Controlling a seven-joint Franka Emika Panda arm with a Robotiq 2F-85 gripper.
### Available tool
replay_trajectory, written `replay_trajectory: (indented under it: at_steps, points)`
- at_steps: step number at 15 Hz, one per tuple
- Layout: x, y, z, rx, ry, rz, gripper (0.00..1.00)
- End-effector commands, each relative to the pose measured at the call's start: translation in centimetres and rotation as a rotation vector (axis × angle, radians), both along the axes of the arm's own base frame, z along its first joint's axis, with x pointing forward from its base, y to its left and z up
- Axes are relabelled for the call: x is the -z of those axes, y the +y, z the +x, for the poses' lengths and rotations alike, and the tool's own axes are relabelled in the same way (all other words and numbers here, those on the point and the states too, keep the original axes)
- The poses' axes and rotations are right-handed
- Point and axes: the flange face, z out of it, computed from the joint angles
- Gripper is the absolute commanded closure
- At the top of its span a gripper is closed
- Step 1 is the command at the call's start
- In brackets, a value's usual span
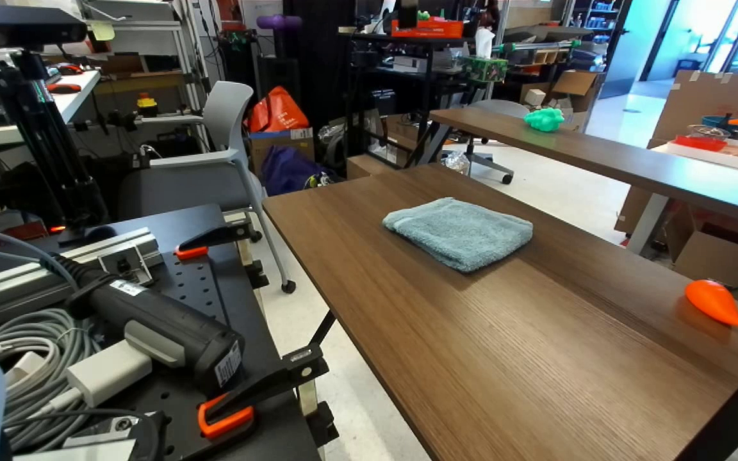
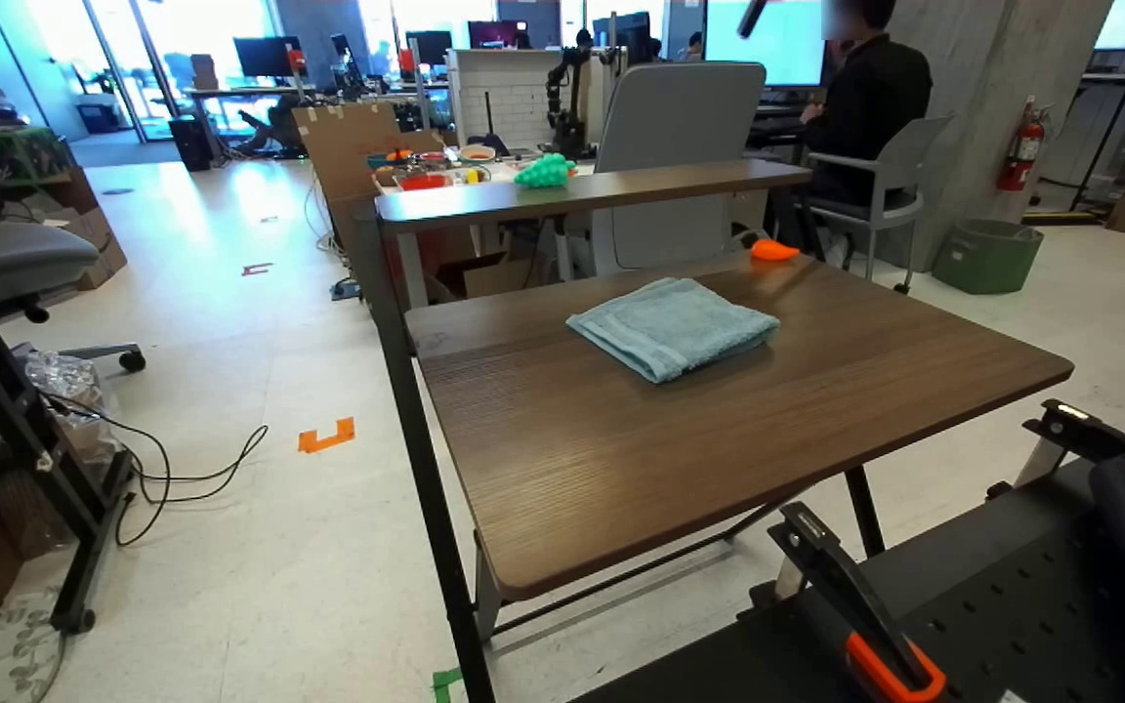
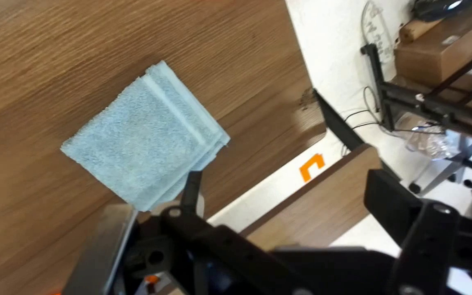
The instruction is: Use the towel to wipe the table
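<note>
The towel (image 1: 462,234) is a grey-blue folded cloth, roughly square. It lies flat on the dark brown wood-grain table (image 1: 535,358) in both exterior views (image 2: 675,327), and the table also shows there (image 2: 719,430). In the wrist view the towel (image 3: 137,139) lies at the left of centre on the table (image 3: 27,78). My gripper (image 3: 283,177) is open with its black fingers wide apart and nothing between them. It is above the scene, apart from the towel. One finger overlaps the towel's lower corner in the picture. I cannot make out the gripper in the exterior views.
A small orange object (image 1: 713,302) lies near the table's end (image 2: 773,251). A narrow brown surface (image 1: 638,157) with a green lumpy object (image 1: 544,119) runs alongside the table (image 2: 602,195). A black cart with clamps, cables and a handheld tool (image 1: 164,326) stands close by.
</note>
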Motion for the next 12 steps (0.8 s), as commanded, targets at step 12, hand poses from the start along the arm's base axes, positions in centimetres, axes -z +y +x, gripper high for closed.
replay_trajectory:
  at_steps: [12]
  points:
    - [10.8, 0.9, 8.5, 0.196, 0.082, -0.094, 0.0]
